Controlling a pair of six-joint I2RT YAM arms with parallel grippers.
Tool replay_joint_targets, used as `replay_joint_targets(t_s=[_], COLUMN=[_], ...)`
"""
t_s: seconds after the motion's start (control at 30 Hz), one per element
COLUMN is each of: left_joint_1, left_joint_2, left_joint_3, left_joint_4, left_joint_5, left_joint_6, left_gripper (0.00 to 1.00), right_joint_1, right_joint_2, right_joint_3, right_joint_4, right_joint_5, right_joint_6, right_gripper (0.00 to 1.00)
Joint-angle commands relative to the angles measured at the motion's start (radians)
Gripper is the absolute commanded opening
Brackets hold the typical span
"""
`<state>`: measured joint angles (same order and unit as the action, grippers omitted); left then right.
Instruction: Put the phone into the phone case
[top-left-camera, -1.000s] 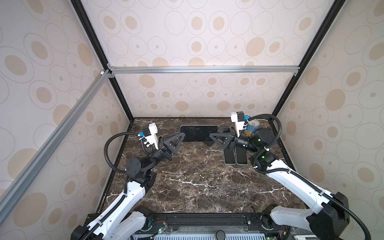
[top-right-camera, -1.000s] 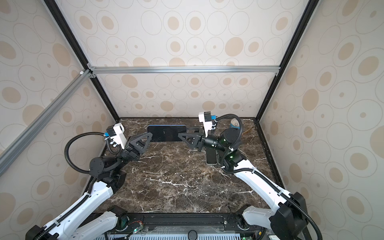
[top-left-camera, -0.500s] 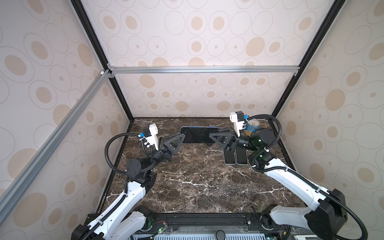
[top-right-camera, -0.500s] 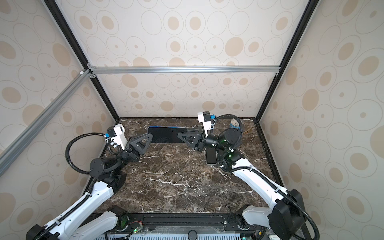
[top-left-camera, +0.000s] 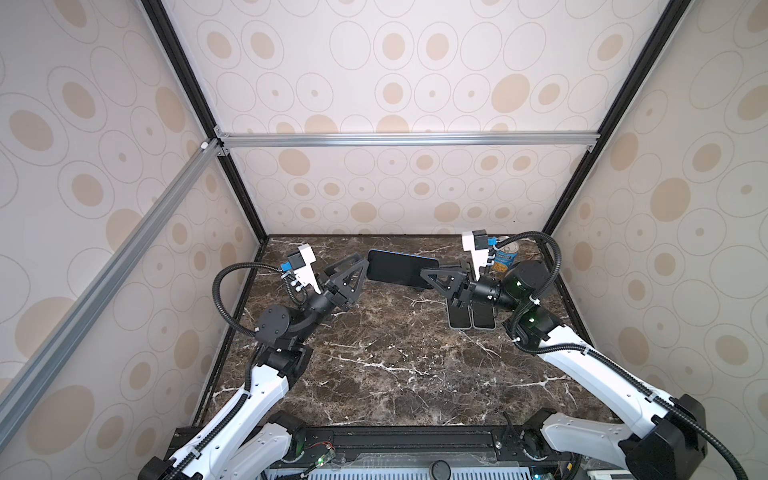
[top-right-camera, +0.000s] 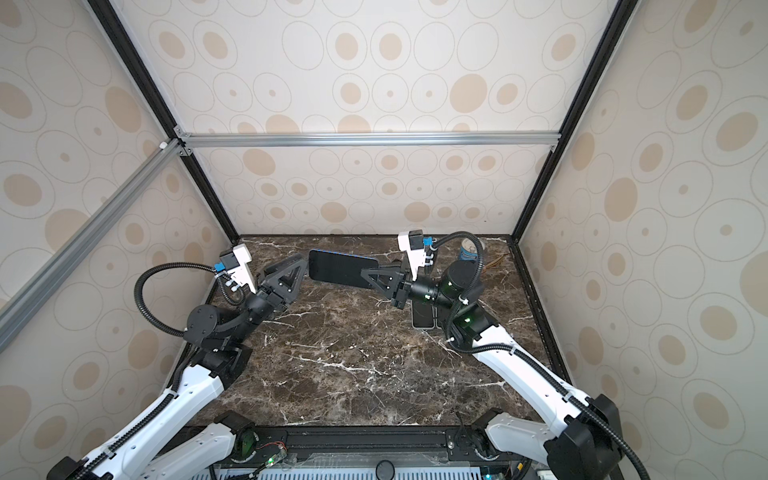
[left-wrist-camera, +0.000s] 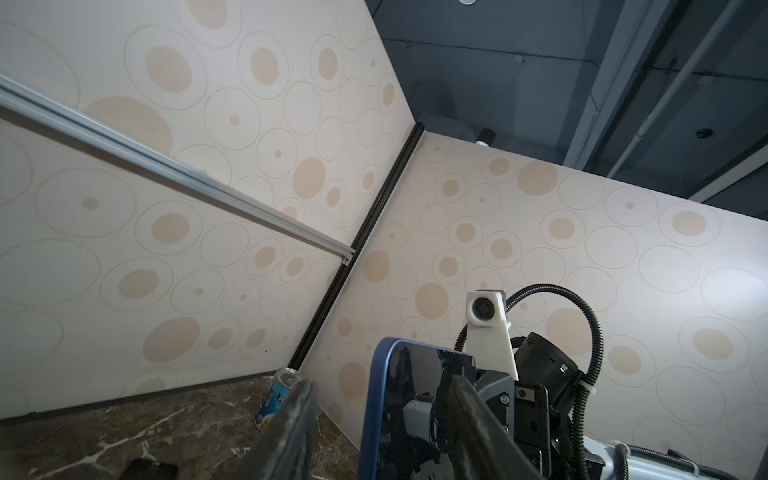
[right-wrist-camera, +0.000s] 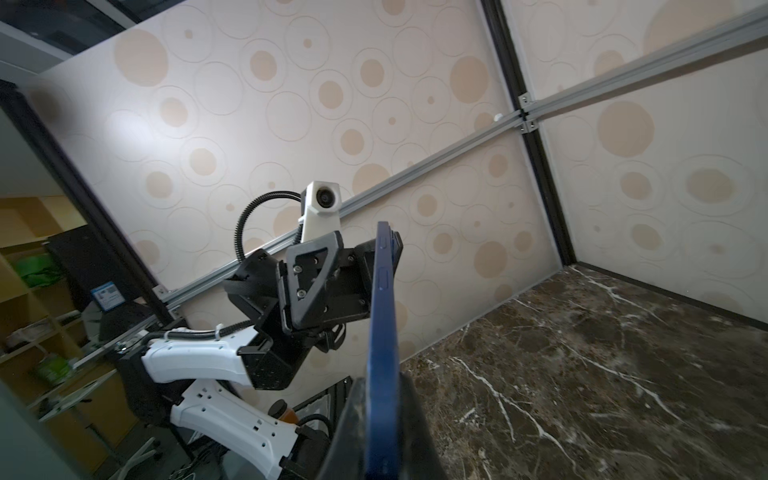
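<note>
Blue-rimmed phone (top-left-camera: 401, 269) hung well above the marble worktop (top-left-camera: 395, 365), stretched between the two arms at the back of the cell. Right end effector (top-left-camera: 426, 277) was clenched on one short end, by the very tip. Left end effector (top-left-camera: 362, 266) was released: in its wrist view both fingers (left-wrist-camera: 295, 424) stood clear of the phone's faces, with a gap on either side. So one narrow end grip carried the whole weight.

Risks, as I judged them: the phone pivoting or slipping out of that tip hold during a swing, or the open left fingers clipping it on withdrawal.

Two dark slabs (top-left-camera: 471, 318) lay side by side under the right arm. Whether either was the case, I could not tell. A misjudged descent could land on a slab, or knock the can (top-left-camera: 505, 259) nearby.
</note>
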<state>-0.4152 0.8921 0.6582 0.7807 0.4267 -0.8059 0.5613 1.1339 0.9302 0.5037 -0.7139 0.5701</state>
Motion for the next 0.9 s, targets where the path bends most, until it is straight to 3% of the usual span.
replay_joint_targets(t_s=[0.0,0.2,0.4,0.57,0.87], left_joint_1=[0.0,-0.002,-0.037,-0.145,-0.172], left_joint_2=[0.008,0.059,0.281,0.533,0.945], left_joint_3=[0.061,0.102,0.266,0.437,0.669], left_joint_4=[-0.147,-0.346,-0.635,-0.806,-0.935], left_joint_5=[-0.095,-0.228,-0.284,-0.403,-0.446], left_joint_6=[0.097,0.172,0.24,0.331,0.269], left_gripper=[0.6,0.58,0.5,0.52,0.52], right_joint_1=[-0.003,-0.003,-0.003,-0.003,-0.003], right_joint_2=[-0.056,-0.134,-0.184,-0.225,-0.322], right_joint_3=[-0.026,-0.043,-0.023,-0.019,-0.049], right_joint_4=[-0.089,-0.279,-0.483,-0.539,-0.597], right_joint_5=[0.165,0.414,0.692,0.763,0.846], right_joint_6=[-0.101,-0.2,-0.283,-0.373,-0.489], right_gripper=[0.0,0.0,0.0,0.0,0.0])
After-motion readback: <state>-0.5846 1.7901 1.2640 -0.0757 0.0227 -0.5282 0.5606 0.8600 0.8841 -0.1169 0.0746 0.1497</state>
